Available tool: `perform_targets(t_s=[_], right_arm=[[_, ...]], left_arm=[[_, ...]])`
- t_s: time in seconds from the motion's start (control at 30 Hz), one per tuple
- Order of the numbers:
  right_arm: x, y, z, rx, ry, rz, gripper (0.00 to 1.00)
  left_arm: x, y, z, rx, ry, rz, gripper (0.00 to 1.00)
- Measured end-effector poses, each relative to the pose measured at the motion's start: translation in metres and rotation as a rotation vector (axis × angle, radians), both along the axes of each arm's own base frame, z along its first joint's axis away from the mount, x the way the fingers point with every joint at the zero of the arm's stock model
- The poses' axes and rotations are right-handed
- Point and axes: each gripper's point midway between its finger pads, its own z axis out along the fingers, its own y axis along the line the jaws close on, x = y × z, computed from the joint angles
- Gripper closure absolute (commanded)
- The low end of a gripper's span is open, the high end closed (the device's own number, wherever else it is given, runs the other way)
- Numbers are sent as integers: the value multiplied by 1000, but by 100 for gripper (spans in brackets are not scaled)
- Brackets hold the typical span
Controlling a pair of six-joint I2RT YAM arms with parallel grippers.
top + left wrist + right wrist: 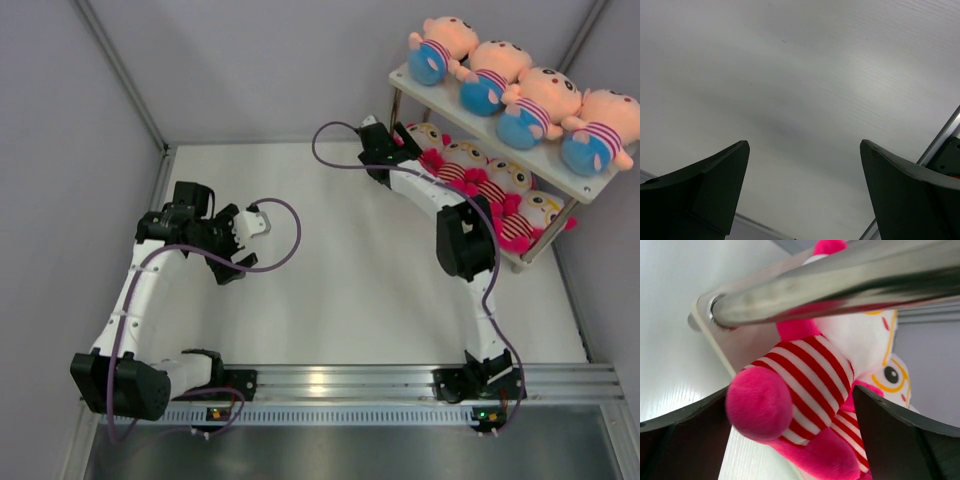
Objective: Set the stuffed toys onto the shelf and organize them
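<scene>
Right gripper (790,390): fingers spread wide, straddling the striped body of a pink doll (810,375) at the end of the lower tier of the shelf (448,107). The doll's round pink limb overlaps the left finger, and I can't tell if either pad presses. It doesn't read as a pinch; the doll looks to sit on the board by itself.

Left gripper (805,145): wide open, empty, over bare table (790,75), well apart from the shelf.

Handling: plush, so light, soft and squashy under the pads, not fragile. Fuzzy cloth shouldn't slip. Best hold is across the torso; limbs and big head flop.

Views: the right wrist cam shows the finger-to-doll detail and the metal shelf leg (840,285) crossing just above the doll, a likely snag on any pull-out. The top view hides that behind the arm but gives the count: four peach dolls (545,95) on the top tier, four pink dolls (505,175) below. Looks near done.
</scene>
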Motion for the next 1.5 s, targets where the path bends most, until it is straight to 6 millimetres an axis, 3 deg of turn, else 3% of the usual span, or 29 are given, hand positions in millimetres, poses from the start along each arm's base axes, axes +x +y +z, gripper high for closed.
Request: perform_targets(t_s=[0.13, 0.23, 0.6, 0.8, 0.83, 0.97, 1.13, 1.23, 1.33, 1.5], right_arm=[[-11, -2, -27, -17, 64, 19, 1], [-14, -2, -36, -31, 87, 29, 1], [-23, 17, 0, -27, 20, 76, 1], [-47, 17, 13, -59, 16, 112, 1], [-53, 18, 15, -56, 11, 125, 4], [-82, 37, 25, -12, 14, 233, 39], [-100, 62, 30, 112, 15, 369, 64], [-96, 69, 14, 147, 61, 403, 73], [-78, 72, -7, 164, 105, 395, 79], [-51, 48, -46, 179, 176, 319, 80]], left_arm=[[0, 0, 0, -1, 1, 0, 2], [0, 0, 0, -1, 1, 0, 2], [-1, -1, -1, -3, 4, -2, 2], [-1, -1, -2, -3, 6, -2, 2], [-1, -1, -2, -3, 7, -2, 2], [-2, -1, -2, -3, 8, -2, 2], [-2, -1, -4, -3, 13, -2, 2], [-2, 0, -4, -2, 13, -1, 2], [-3, 0, -4, -2, 12, -1, 2], [-3, 0, -4, 2, 11, 1, 2]])
